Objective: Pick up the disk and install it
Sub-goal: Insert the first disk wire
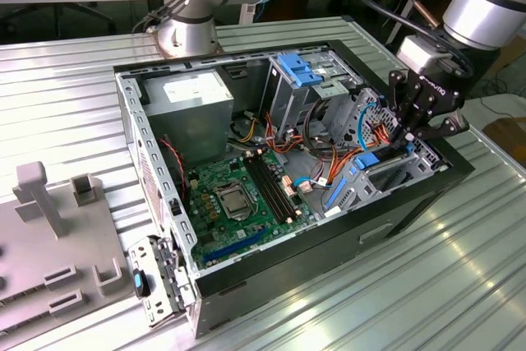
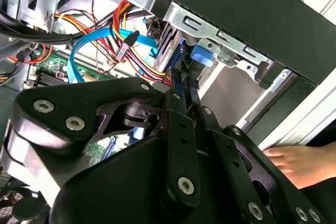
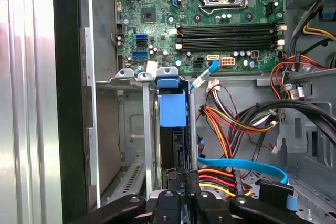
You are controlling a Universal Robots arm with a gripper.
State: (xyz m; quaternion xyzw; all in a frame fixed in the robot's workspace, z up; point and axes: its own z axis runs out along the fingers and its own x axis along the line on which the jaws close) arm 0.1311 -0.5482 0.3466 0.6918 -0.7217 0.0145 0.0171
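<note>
The disk (image 3: pixel 176 148) stands on edge in the drive bay at the case's front corner, a dark slab with a blue rail (image 2: pixel 176 80) and a blue tab (image 3: pixel 172 107). In the exterior view the disk (image 1: pixel 393 175) lies low in the bay on the exterior view's right. My gripper (image 1: pixel 408 144) hangs right over it. In both wrist views the black fingers (image 2: pixel 178 109) stand close together, pinching the disk's near edge. The gripper (image 3: pixel 181 188) lines up with the bay's slot.
The open computer case (image 1: pixel 205 281) lies on a ribbed metal table. Inside are the motherboard (image 1: pixel 234 195), orange and blue cables (image 3: pixel 236 166), a grey drive cage with a blue latch (image 1: pixel 297 70) and the power supply (image 1: pixel 193 100). A grey fixture (image 1: pixel 49 228) stands at the exterior view's left. Part of a person (image 2: pixel 299 163) shows beside the case.
</note>
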